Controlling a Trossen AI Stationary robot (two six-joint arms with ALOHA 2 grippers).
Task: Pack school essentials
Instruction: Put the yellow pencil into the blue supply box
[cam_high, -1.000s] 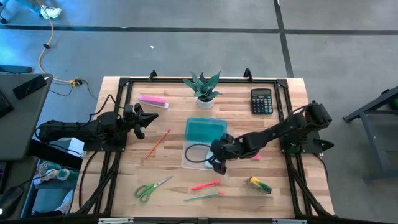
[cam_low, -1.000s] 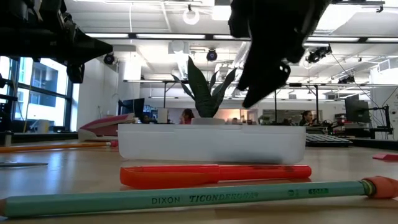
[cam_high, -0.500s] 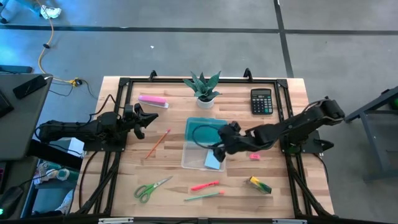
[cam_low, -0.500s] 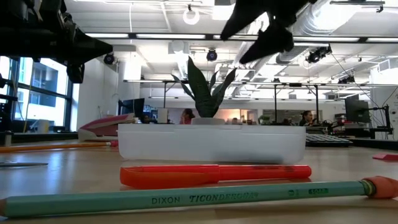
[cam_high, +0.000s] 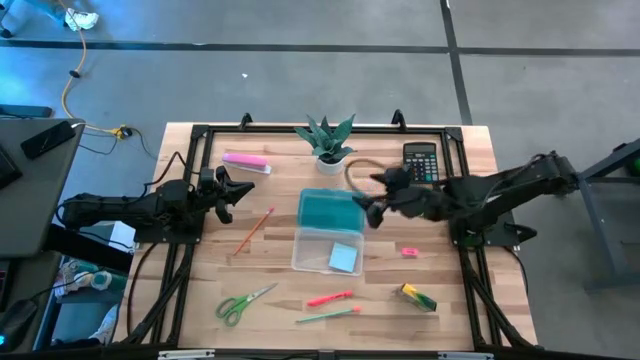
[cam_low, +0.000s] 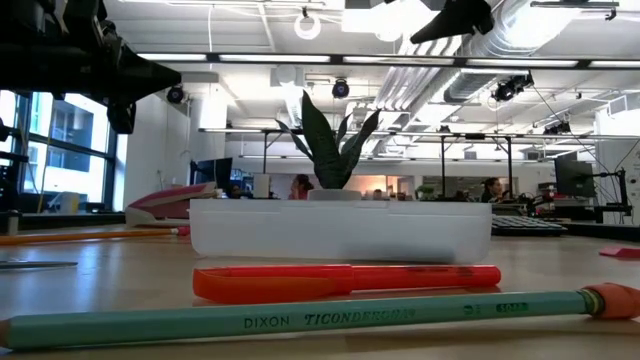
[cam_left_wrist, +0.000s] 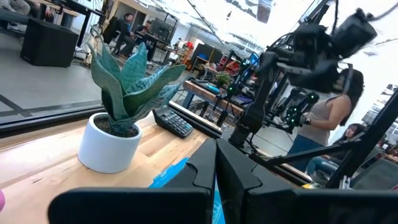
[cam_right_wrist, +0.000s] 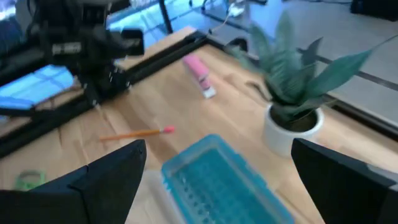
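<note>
A clear tray with a teal lid beside it lies mid-table; the low view shows its white wall. The light-blue note pad lies flat inside the tray. My right gripper hovers open above the lid's right side, holding nothing; its fingers stand wide apart. The orange pencil, green-handled scissors, pink-red pen, green pencil, tiny pink eraser and yellow-green block lie flat on the table. My left gripper waits shut at the left edge.
A potted plant stands behind the lid, the black calculator to its right and the long pale-pink bar to its left. Black frame rails run along the table's left and right sides. People sit in the room beyond.
My right gripper has risen from low over the tray and drawn back toward the table's far right, leaving the top of the low view. The note pad, hidden under it a second ago, now lies in the tray.
</note>
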